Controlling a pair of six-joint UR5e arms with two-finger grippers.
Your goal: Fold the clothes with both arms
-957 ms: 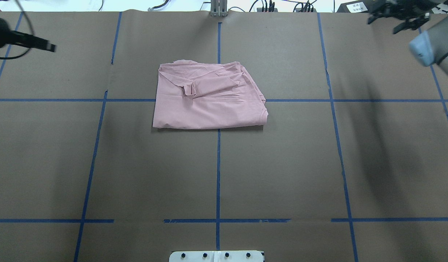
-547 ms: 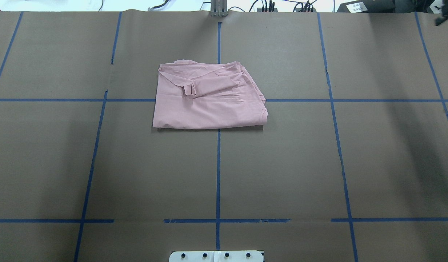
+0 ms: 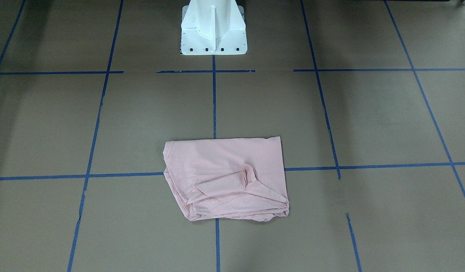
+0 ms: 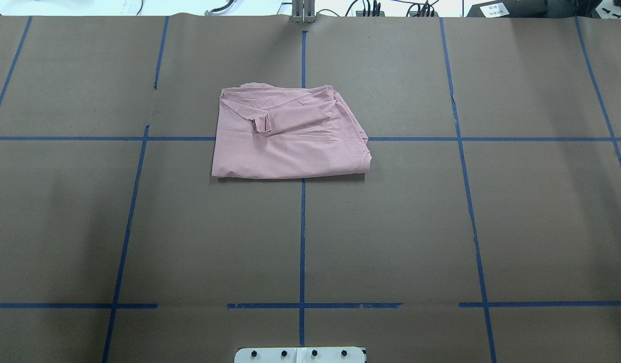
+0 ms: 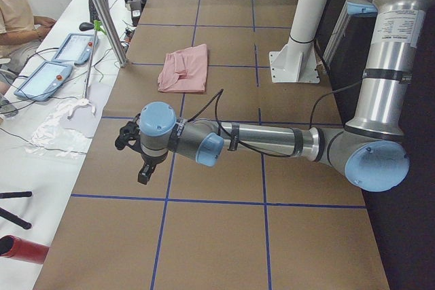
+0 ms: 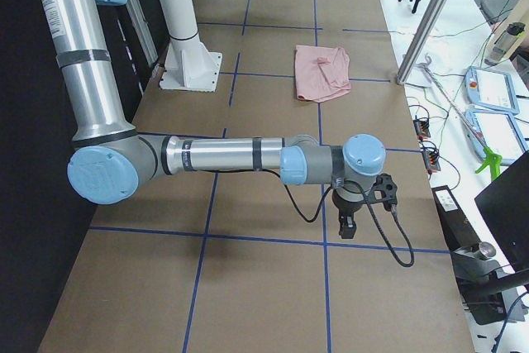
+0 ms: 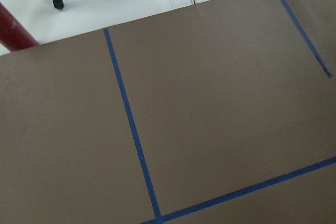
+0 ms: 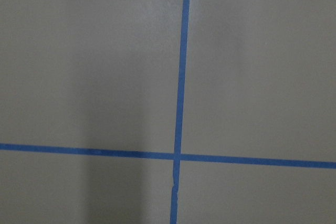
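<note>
The pale pink T-shirt (image 4: 285, 141) lies folded into a rough rectangle at the table's middle, a sleeve tucked on top; its print is hidden. It also shows in the front view (image 3: 225, 177) and both side views (image 5: 183, 69) (image 6: 322, 72). Both arms are stretched out low, far from the shirt. The left gripper (image 5: 139, 162) hangs over the table's left end. The right gripper (image 6: 347, 222) hangs over the right end. Each shows only in a side view, so I cannot tell whether it is open or shut. The right wrist view shows only brown paper and blue tape.
The white pedestal base (image 3: 213, 30) stands at the robot's side of the table. Blue tape lines (image 4: 302, 242) grid the brown paper. A seated person (image 5: 17, 5) and tablets (image 5: 44, 76) are at the bench beyond the far edge, and cables (image 6: 430, 150) lie there.
Both arms have swung outward and left the overhead view: the left off its left edge, the right off its top right corner. The shirt has not moved.
</note>
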